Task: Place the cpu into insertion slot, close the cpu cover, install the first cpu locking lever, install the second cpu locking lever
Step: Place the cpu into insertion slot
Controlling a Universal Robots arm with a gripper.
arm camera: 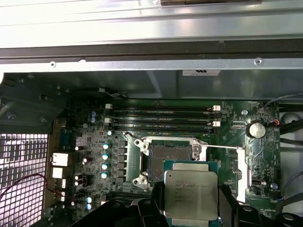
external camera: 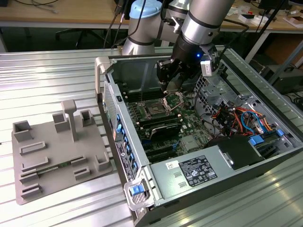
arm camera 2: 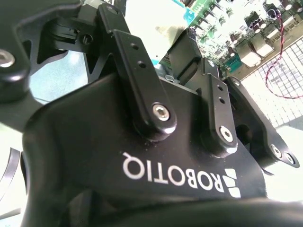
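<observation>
You have the gripper [arm camera: 190, 204] clamped on the cpu [arm camera: 191, 187], one finger on each side of it. In the first wrist view the chip hangs over the green board, just beside the uncovered insertion slot [arm camera: 163, 160], not yet seated in it.

The exterior view looked down from high and to one side on the open computer case [external camera: 124, 142], far enough back to take in the arm [external camera: 203, 23] and gripper [external camera: 171, 87]. The first wrist view peered past the fingers [arm camera: 228, 201], the cpu [arm camera: 191, 193] gripped between them, onto the motherboard [arm camera: 94, 156] beyond the fingertips. The second wrist view sat tight against the fingers' black links [arm camera 2: 142, 80], glimpsing the same motherboard beyond them.
</observation>
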